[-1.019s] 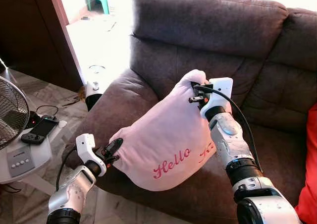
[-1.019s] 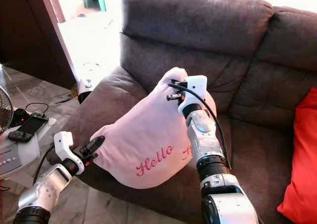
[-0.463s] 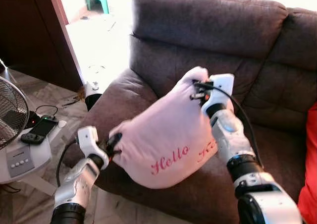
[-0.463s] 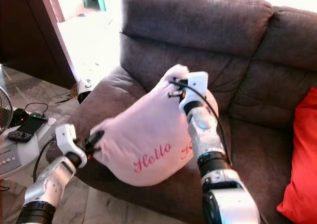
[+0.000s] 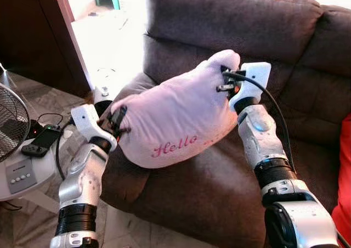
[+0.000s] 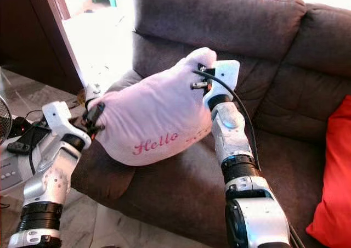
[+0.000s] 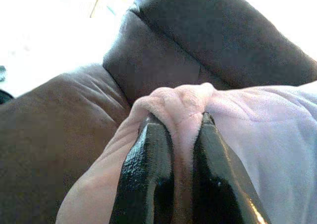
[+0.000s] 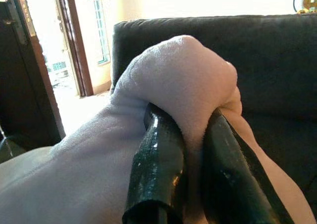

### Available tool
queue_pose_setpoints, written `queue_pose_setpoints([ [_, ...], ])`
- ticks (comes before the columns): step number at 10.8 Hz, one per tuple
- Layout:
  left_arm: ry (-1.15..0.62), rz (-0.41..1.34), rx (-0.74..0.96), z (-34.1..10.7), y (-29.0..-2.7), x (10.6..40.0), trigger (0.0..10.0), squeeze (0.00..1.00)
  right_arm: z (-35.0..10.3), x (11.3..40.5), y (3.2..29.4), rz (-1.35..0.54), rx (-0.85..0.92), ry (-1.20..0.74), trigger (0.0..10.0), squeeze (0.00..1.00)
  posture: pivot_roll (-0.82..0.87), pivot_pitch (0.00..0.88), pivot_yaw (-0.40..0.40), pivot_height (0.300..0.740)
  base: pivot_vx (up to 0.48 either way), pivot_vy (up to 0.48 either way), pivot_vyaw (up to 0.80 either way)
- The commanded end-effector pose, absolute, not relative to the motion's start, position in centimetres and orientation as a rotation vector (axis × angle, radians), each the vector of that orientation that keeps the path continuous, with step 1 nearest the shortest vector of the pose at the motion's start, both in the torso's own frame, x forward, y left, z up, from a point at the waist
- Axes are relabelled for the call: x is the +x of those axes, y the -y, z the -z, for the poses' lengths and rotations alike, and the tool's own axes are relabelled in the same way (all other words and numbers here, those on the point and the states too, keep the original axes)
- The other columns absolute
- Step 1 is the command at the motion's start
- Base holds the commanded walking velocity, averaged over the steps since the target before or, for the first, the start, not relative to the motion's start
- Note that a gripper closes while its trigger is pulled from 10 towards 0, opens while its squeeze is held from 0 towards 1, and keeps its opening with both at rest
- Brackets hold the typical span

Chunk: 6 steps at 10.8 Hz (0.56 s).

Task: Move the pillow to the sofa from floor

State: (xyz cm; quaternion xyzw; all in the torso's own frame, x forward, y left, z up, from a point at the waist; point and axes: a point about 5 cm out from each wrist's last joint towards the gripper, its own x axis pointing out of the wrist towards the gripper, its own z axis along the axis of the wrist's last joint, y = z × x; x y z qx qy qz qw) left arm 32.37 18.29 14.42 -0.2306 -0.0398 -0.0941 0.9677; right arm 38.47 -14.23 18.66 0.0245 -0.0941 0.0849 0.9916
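Observation:
A pink pillow (image 5: 175, 116) with red "Hello" lettering hangs in the air above the seat of the dark brown sofa (image 5: 230, 23), near its left armrest. My left gripper (image 5: 116, 122) is shut on the pillow's left corner, and in the left wrist view the black fingers (image 7: 148, 174) pinch a fold of pink fabric (image 7: 183, 105). My right gripper (image 5: 226, 79) is shut on the pillow's upper right corner, close to the sofa back. In the right wrist view its fingers (image 8: 158, 164) squeeze the bunched corner (image 8: 183, 75).
A red cushion (image 6: 334, 171) lies on the sofa's right end. To the left stand a white fan (image 5: 13, 122) and a base holding a black device (image 5: 38, 144). A bright doorway (image 5: 104, 34) opens behind the armrest, over tiled floor (image 5: 33, 220).
Both arms have lifted the pillow higher and carried it further over the sofa seat. The left gripper rose most, levelling the pillow. The grip on both corners is unchanged.

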Motion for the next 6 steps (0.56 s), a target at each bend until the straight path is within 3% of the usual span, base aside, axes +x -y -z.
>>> queue_pose_setpoints([
  [1, 0.211, 0.232, -0.427, -17.9, -17.6, 32.6, 10.0, 0.00, -19.7, 38.1, 14.3, -0.171, 0.037, 0.246, 10.0, 0.00, 0.08, 0.035, -0.069, 0.740, 0.000, 0.000, 0.00],
  [6, 0.160, 0.278, -0.363, -17.4, -16.8, 32.6, 10.0, 0.00, -18.5, 37.6, 15.0, -0.137, 0.038, 0.215, 10.0, 0.00, 0.08, 0.017, -0.053, 0.740, 0.000, 0.000, 0.00],
])
